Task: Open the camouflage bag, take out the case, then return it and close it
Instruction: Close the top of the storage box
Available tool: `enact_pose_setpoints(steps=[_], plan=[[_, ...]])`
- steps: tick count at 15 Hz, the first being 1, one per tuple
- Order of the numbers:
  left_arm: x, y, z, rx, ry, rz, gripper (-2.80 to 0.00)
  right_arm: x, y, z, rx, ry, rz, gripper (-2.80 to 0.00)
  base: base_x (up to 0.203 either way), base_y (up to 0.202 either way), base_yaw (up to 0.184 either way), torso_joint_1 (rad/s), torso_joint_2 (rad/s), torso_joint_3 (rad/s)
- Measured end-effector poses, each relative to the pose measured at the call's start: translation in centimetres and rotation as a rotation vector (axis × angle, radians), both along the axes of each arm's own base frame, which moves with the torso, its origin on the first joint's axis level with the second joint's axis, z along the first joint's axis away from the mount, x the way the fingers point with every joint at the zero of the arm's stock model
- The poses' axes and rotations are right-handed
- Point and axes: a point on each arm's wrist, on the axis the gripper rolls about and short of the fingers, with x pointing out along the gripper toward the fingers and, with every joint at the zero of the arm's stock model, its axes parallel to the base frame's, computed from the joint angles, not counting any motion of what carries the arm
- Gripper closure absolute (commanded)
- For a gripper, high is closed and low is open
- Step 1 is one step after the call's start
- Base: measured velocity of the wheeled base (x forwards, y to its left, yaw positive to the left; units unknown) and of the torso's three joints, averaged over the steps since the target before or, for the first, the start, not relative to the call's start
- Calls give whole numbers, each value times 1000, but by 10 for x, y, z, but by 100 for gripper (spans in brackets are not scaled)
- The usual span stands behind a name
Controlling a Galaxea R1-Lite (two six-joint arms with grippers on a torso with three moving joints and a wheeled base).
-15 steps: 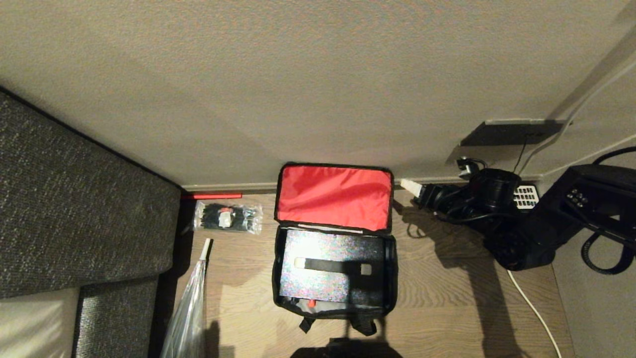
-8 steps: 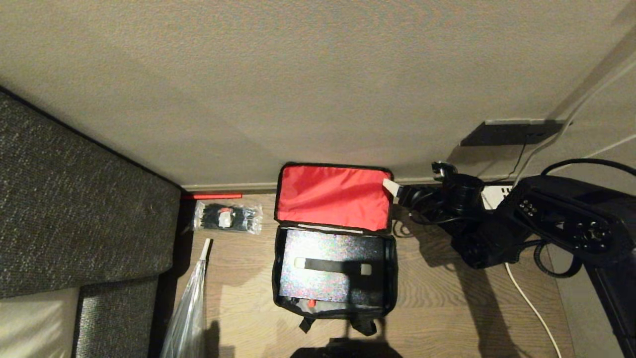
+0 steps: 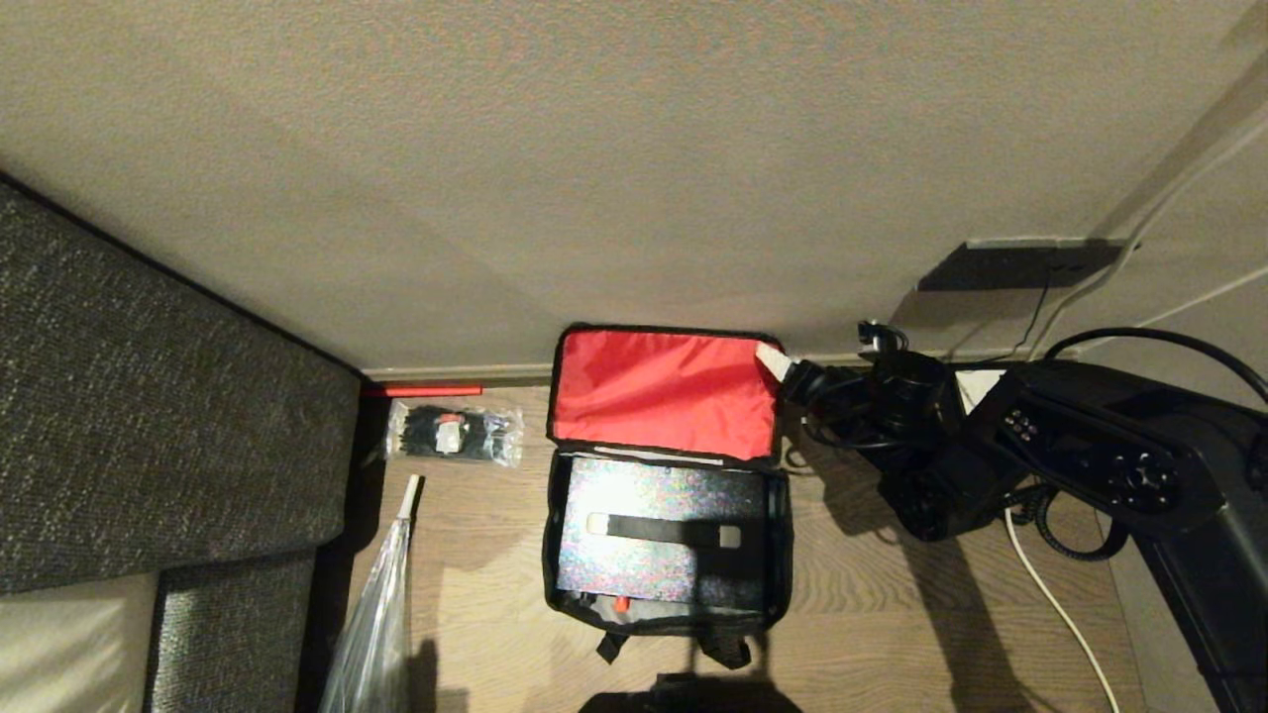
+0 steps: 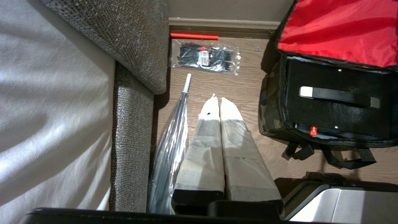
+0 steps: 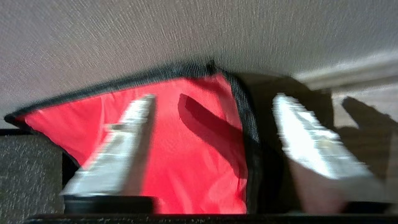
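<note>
Head view: camouflage bag (image 3: 666,515) sits on the wooden floor (image 3: 892,614) against the wall's skirting, lid thrown back and leaning upright on the wall. Lid lining is smooth red fabric, edged by a black zipper band; the body is boxy and soft, with black straps trailing at the near side. Left wrist view shows a green-brown camouflage side panel (image 4: 269,105).

Case (image 3: 662,535) lies flat inside the bag, filling nearly its whole width: a rigid rectangle with a speckled top, a black strap handle running across it, and a small red latch at the near edge.

Right end effector (image 3: 778,364) is at the lid's upper right corner. Right wrist view shows its pale taped fingers (image 5: 124,146) spread wide and straddling the lid's zippered edge, one before the red lining, the other beyond the edge; whether either touches the fabric cannot be told, as the view is blurred.

Left end effector (image 4: 220,101) hangs over the floor left of the bag, its two paper-wrapped fingers pressed together, holding nothing.

Around: a clear packet of black cable ties (image 3: 454,433) by the skirting left of the bag; a thin red bar (image 3: 421,390) along the skirting; a folded transparent umbrella (image 3: 381,614); a coarse grey woven sofa (image 3: 149,426); a white cable (image 3: 1055,604) on the floor to the right.
</note>
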Motion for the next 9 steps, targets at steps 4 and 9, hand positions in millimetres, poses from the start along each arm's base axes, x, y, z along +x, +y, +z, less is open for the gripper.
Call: enact_pose_setpoints(steps=[4, 9], plan=[[0, 0, 0, 0, 0, 0, 0, -1, 5, -1, -7, -3, 13, 0, 0, 0, 0, 0, 0, 0], [0, 0, 0, 0, 0, 0, 0, -5, 5, -1, -13, 17, 15, 0, 0, 0, 0, 0, 0, 0]])
